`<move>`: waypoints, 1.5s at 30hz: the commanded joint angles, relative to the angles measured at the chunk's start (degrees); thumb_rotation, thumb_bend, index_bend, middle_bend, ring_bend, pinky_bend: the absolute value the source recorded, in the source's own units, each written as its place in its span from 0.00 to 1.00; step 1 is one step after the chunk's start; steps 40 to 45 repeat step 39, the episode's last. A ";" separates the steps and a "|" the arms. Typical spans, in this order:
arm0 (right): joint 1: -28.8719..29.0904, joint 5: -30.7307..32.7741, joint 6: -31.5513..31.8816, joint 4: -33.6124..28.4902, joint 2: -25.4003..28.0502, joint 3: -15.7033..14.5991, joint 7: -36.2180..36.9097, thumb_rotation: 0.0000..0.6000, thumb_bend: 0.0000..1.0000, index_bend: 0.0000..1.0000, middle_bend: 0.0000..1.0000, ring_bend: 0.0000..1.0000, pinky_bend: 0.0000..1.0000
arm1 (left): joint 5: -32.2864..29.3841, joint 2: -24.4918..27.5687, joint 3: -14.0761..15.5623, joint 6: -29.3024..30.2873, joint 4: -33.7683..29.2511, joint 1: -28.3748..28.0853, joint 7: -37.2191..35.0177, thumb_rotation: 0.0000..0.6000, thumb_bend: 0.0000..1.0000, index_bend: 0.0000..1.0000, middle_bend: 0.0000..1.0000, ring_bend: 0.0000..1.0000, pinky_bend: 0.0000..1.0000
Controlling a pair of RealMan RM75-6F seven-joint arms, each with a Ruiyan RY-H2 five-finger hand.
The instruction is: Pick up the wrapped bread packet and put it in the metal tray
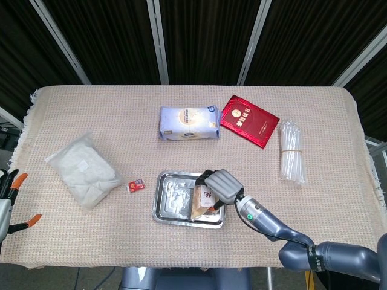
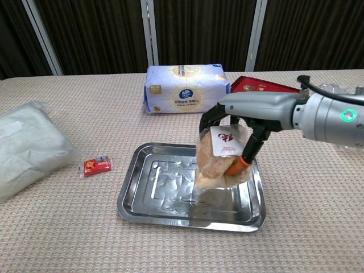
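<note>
Bread packet hangs tilted over the right half of the metal tray, lower corner at or just above the tray floor; contact unclear. Right hand pinches it from the top, fingers wrapped round the upper edge, likely so it drops in flat. Tray otherwise holds nothing. Left hand sits at the table's far left edge, fingers apart, holding nothing.

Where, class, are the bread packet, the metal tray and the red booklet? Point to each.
bread packet [image 2: 216, 162], chest view: clear wrapper just below its white label.
metal tray [image 2: 149, 205], chest view: front left rim.
red booklet [image 1: 249, 120], head view: middle of its cover.
</note>
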 commanded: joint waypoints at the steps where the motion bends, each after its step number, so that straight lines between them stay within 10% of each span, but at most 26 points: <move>1: 1.40 2.68 -0.39 1.42 -2.63 0.36 -2.48 1.00 0.19 0.32 0.29 0.19 0.47 | 0.03 -0.05 0.11 0.03 0.21 0.12 -0.31 0.85 0.04 0.09 0.00 0.00 0.00; 7: 3.34 8.06 -1.27 1.53 -3.87 0.21 -7.91 1.00 0.18 0.00 0.01 0.00 0.21 | 0.06 -0.17 0.02 0.06 0.60 0.12 -0.81 0.85 0.04 0.09 0.00 0.00 0.00; 17: 0.21 9.62 5.95 -4.64 3.88 -1.54 -12.68 1.00 0.18 0.00 0.00 0.00 0.12 | 0.27 -0.53 -0.37 -0.52 0.77 -0.59 -0.77 0.85 0.04 0.09 0.00 0.00 0.00; 35: -26.86 -3.24 42.07 0.87 11.06 -8.58 -3.08 1.00 0.16 0.08 0.03 0.00 0.10 | 0.56 -0.72 -1.83 2.08 -0.10 -0.72 1.56 0.93 0.09 0.11 0.00 0.00 0.00; 45: -31.49 -3.20 45.20 0.40 12.39 -10.13 -2.72 1.00 0.14 0.06 0.01 0.00 0.08 | 1.35 -1.47 -2.05 3.84 0.22 -0.28 1.70 0.94 0.09 0.12 0.00 0.00 0.00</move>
